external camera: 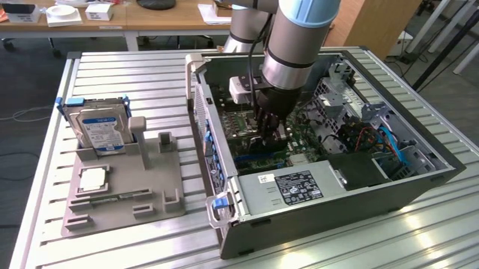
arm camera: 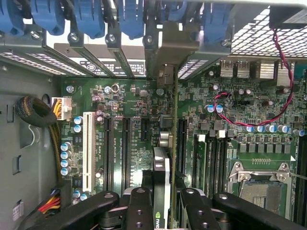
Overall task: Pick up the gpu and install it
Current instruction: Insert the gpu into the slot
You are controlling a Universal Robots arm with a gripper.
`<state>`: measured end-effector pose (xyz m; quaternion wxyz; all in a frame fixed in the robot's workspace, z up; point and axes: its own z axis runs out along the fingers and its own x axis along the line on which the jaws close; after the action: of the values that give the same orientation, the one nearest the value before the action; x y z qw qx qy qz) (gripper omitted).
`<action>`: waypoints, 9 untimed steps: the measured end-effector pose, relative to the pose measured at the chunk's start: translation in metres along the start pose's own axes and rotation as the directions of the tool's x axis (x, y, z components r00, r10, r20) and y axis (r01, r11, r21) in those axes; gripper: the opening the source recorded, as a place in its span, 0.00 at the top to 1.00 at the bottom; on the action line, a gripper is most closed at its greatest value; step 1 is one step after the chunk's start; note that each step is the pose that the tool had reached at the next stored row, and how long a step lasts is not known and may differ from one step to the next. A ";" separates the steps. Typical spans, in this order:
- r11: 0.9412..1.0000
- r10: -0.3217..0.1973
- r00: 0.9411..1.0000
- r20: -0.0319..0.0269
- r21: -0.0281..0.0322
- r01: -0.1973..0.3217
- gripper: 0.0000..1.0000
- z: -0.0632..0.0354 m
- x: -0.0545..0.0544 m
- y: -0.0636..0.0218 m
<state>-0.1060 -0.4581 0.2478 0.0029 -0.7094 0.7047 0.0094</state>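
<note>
My tool (arm camera: 168,211) is clenched on the gpu (arm camera: 161,167), edge-on over the board (arm camera: 120,96). If it tilts, pushing down could jam or bend it.

Small green swirl logo on the thin dark gpu card (arm camera: 161,182), white print on the black power-supply label (external camera: 298,188) too fine to read, blue-white hard-drive label (external camera: 101,131) likewise illegible
</note>
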 end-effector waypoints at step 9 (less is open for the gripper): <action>1.000 0.000 1.000 0.000 0.000 0.000 0.73 0.0005 0.000 0.0000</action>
<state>-0.1060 -0.4581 0.2472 0.0029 -0.7094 0.7047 0.0093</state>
